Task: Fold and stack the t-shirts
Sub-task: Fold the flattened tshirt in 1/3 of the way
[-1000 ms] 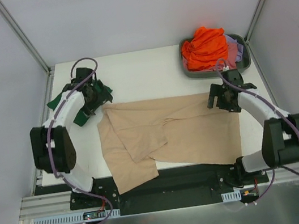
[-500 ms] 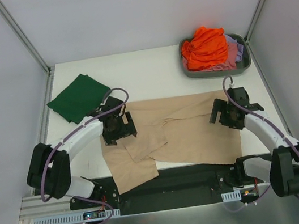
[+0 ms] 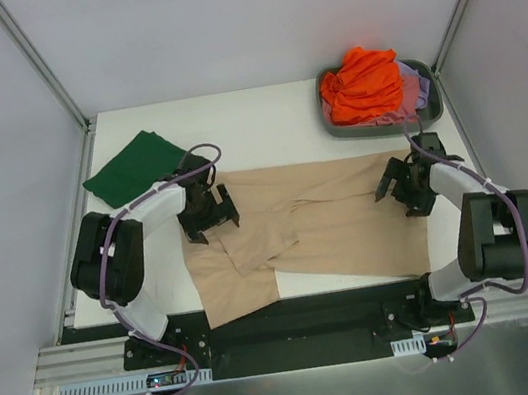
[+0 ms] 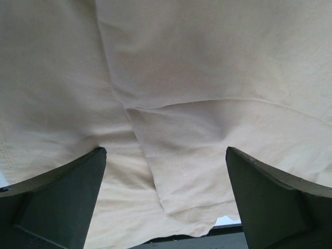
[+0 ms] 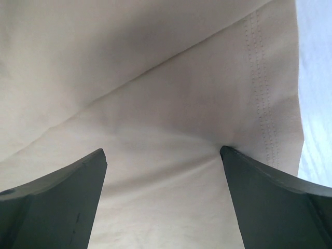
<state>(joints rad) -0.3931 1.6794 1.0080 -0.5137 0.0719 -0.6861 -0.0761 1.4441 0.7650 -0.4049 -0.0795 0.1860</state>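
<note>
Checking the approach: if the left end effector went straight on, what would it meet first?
Probably the large beige cotton t-shirt spread below the open left end effector; nothing shows between, depth unclear.

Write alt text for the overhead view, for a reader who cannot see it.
A beige t-shirt lies spread on a white table, the left gripper and right gripper open over its side edges. A folded green t-shirt lies far left; a grey tub far right holds an orange t-shirt.
</note>
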